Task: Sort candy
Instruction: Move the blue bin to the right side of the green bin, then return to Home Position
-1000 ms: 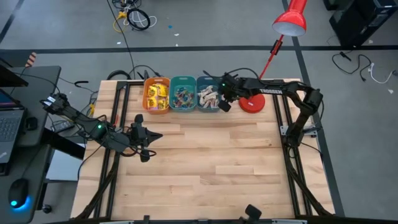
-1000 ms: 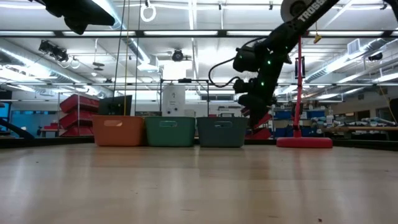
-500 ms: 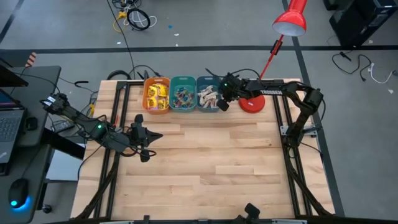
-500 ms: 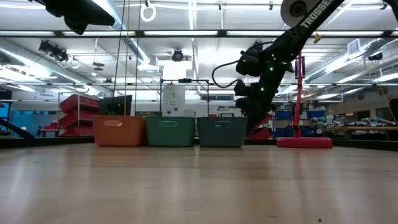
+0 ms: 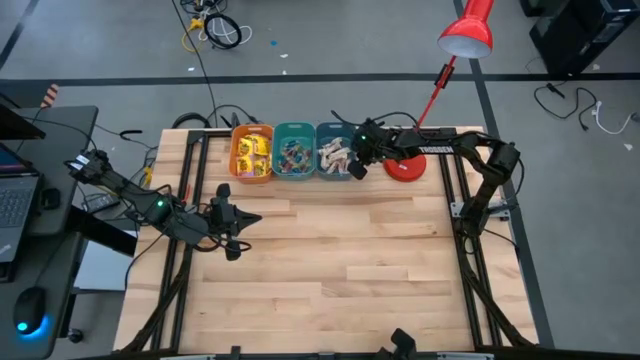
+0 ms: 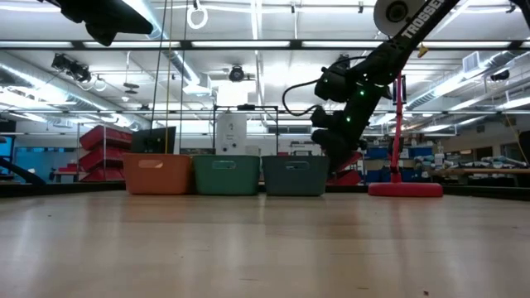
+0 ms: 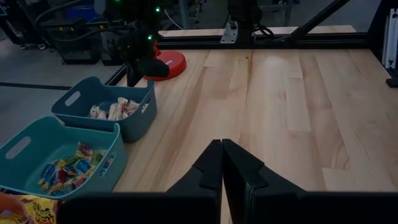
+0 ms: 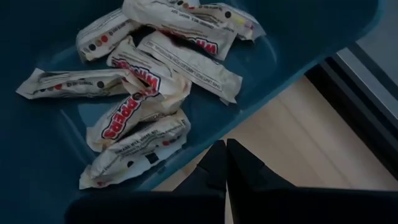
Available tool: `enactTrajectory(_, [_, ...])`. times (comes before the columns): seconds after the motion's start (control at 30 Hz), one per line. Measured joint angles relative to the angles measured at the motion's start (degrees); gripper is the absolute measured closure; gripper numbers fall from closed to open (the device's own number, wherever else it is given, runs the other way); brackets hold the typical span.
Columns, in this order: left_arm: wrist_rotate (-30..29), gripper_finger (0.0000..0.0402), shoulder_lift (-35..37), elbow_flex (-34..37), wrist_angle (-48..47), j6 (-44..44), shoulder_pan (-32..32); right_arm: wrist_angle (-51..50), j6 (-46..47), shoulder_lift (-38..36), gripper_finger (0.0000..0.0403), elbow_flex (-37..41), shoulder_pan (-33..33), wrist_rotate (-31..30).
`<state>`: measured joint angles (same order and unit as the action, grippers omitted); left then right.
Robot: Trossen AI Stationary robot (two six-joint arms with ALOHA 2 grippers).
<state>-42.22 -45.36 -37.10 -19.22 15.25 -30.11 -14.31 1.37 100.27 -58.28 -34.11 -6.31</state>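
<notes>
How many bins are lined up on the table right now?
3, in a row at the table's far edge: orange bin at the left end, teal bin in the middle, blue bin beside the right claw.

bins (image 5: 294, 151): 3 | red lamp (image 5: 405, 166): 1 | arms (image 5: 160, 210): 2 | pale candy sticks (image 8: 140, 93): several

The high camera is looking straight down on the whole counter (image 5: 330, 260), the low camera is looking level across it toward the three bins (image 6: 226, 175), the left wrist camera is facing those bins from farther off, and the right wrist camera is viewing the dark blue bin (image 8: 298, 56) closely.
</notes>
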Motion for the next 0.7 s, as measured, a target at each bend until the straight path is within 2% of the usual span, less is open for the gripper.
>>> enactTrajectory(0.53, [0.0,0.0387,0.0,0.0,0.0,0.0,0.0,0.0,0.3,0.0,0.0403,0.0,0.0,1.3])
enactTrajectory(0.7, [0.0,0.0387,0.0,0.0,0.0,0.0,0.0,-1.1,0.1,0.0,0.0403,0.0,0.0,-0.1])
